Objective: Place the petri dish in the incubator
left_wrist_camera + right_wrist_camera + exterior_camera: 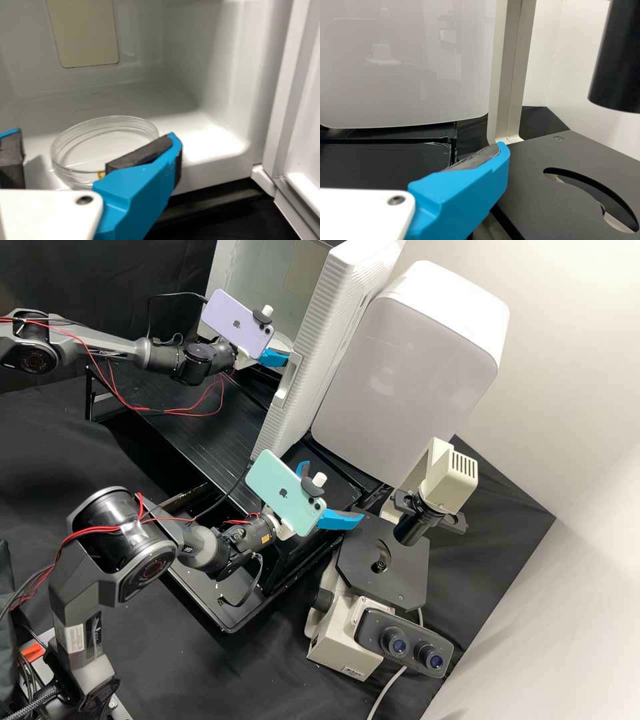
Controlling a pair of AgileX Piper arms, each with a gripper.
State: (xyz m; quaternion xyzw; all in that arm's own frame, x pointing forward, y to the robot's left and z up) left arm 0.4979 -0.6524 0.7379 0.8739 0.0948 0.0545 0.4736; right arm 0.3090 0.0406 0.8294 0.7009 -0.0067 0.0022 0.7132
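Petri dish (102,150) flat on incubator (215,135) floor, near front lip. Left hand (92,140) open, straddling dish, one pad clear of rim. Right hand (331,493) spread open, empty, by microscope stage (387,560).

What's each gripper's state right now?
Left gripper: open around the petri dish, which rests on the incubator floor.
Right gripper: open, empty.

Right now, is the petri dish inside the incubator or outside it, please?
Inside. The petri dish rests flat on the white floor of the incubator, between the open fingers of the left gripper.
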